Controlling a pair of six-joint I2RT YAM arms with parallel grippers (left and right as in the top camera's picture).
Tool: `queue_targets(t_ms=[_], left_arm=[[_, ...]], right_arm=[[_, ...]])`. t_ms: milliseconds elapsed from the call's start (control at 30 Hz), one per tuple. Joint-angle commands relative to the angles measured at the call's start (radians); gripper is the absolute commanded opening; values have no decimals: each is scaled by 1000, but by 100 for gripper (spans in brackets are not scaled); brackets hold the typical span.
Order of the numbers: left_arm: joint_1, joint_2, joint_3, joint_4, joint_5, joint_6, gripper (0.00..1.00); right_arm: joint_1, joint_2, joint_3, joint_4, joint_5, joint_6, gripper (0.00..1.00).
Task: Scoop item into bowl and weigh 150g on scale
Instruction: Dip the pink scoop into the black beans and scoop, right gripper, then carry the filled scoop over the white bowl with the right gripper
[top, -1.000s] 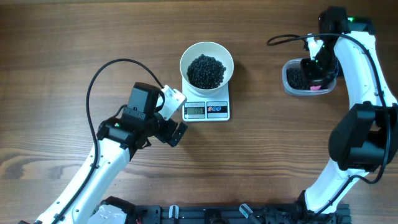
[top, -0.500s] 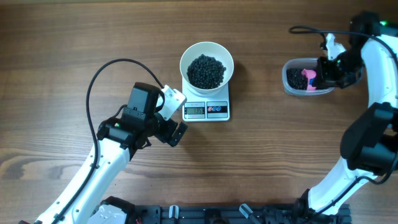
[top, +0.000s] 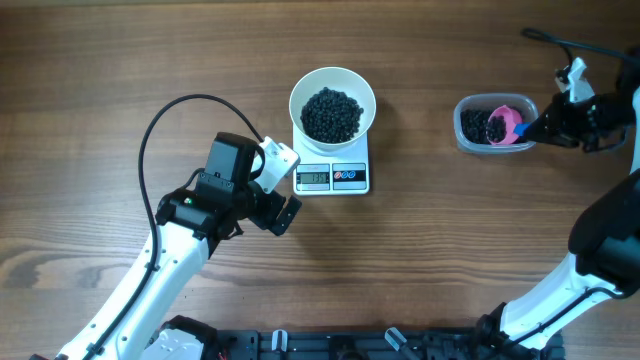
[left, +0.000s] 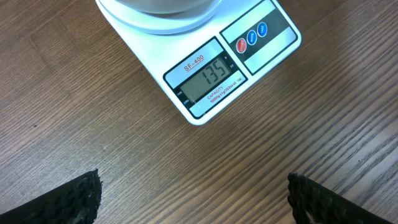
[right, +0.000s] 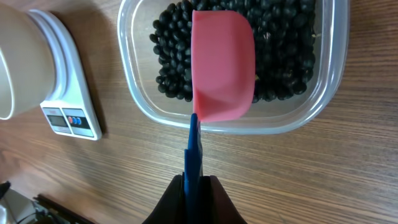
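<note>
**Status: right arm.** The right gripper (right: 194, 186) is clamping the blue handle of the scoop (right: 222, 68), its jaws pressed tight on both sides. We are drawing this arm back toward the right side of the table (top: 100, 80). A second ago it was standing over the tub (top: 468, 142) and hiding most of it. Now the tub is lying exposed, and the pink scoop head is hanging over its right part, above the remaining beans (right: 174, 62). The pink face turned to the wrist camera is showing no beans. That face is the back, not the hollow.

**Status: left arm.** The left gripper (left: 194, 202) is hovering just in front of the scale (top: 345, 177). Its jaws are standing wide apart and gripping nothing. It is keeping the same position it had a second ago.

**Status: load.** The bowl (top: 298, 92) is sitting on the scale, holding a dark heap of beans. The display (left: 207, 79) is reading 135.

**Meaning for the task.** We are judging the weight as short of the 150 g target, so a further small portion is required. The withdrawal looks like the start of a transfer, not repositioning for another dig.
</note>
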Motion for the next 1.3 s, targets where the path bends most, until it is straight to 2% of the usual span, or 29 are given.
queue_targets(t_ms=[0, 433, 833, 1000, 1267], left_arm=[[5, 4, -5, 0, -2, 5, 100], [6, 4, -5, 0, -2, 5, 100], [6, 4, -5, 0, -2, 5, 100], [6, 4, -5, 0, -2, 5, 100], [6, 4, -5, 0, -2, 5, 100]], right_arm=[[-16, 21, -3, -7, -82, -45, 4], [-18, 20, -4, -71, -280, -167, 4], [24, -32, 3, -96, -458, -193, 4], [117, -34, 3, -93, -488, -183, 4], [304, -34, 13, -4, -509, -55, 4]])
